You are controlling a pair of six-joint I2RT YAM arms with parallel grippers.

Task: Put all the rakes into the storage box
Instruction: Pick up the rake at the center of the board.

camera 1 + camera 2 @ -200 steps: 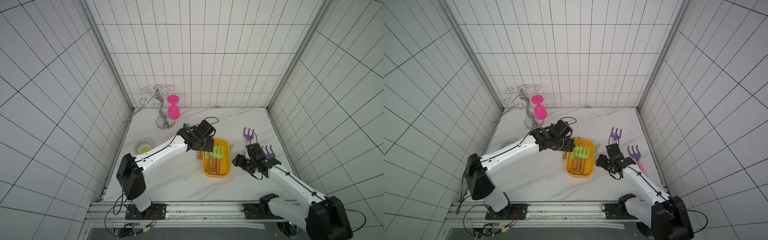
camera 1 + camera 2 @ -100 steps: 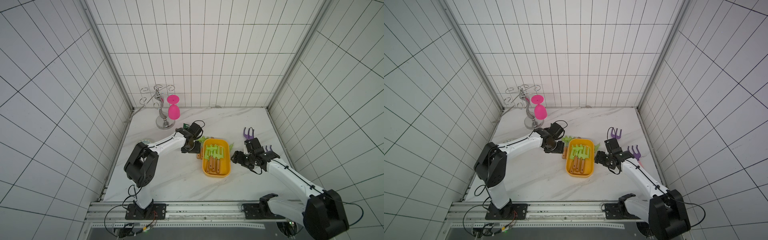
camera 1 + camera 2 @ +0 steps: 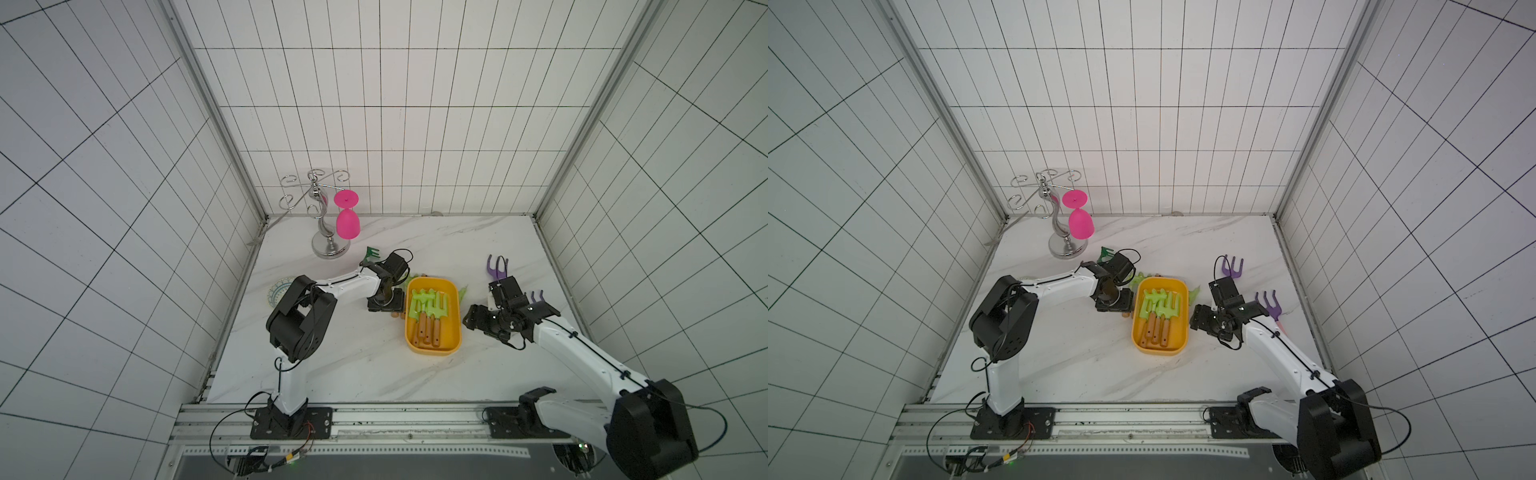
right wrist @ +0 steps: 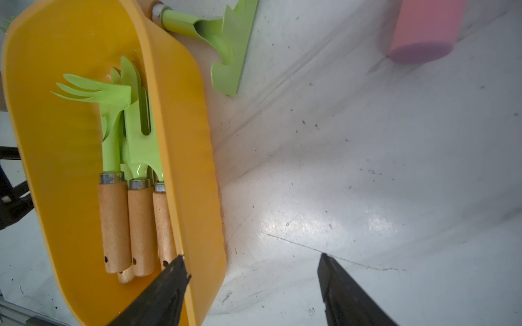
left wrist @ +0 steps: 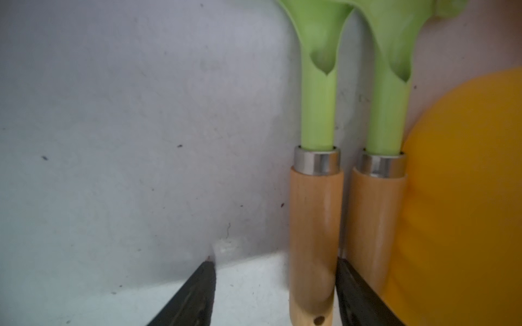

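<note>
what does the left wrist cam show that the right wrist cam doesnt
Only the left wrist view: two green rakes lying side by side on the table beside the box, one wooden handle between the open left gripper fingers.
Only the right wrist view: four rakes inside the box, a pink cylinder, and the open right gripper straddling the box's wall.
Both: the yellow storage box and the white table.

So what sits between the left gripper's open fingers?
In the left wrist view, the left gripper straddles one green-headed rake's wooden handle, untouched, and bare white tabletop.
</note>
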